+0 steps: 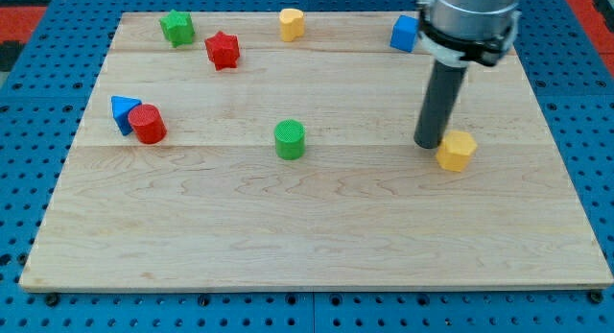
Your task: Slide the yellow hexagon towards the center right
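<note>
The yellow hexagon (457, 151) lies on the wooden board (317, 237) at the view's right, about mid-height. My tip (428, 144) stands on the board just left of the hexagon, touching or nearly touching its left side. The dark rod rises from there to the arm's grey flange at the view's top right.
A blue block (404, 33) sits at the top right, partly behind the arm. A yellow block (292, 24) is at top centre. A red star (222, 50) and green star (177, 28) lie top left. A green cylinder (290, 139) is central. A red cylinder (148, 124) touches a blue triangle (122, 110) at the left.
</note>
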Controlling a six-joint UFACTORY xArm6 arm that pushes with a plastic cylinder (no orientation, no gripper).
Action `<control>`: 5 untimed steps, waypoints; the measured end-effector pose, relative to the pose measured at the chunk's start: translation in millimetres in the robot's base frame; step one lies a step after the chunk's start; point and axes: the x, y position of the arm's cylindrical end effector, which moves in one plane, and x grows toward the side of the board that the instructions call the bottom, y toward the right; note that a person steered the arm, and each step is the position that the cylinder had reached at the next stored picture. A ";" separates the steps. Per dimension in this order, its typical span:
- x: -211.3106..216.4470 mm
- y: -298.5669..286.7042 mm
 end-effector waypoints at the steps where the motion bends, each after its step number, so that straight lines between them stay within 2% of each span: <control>1: 61.8 -14.2; 2: 25.1 42.6; 3: 14.0 19.6; 4: 32.6 -9.8; 5: 32.6 -37.1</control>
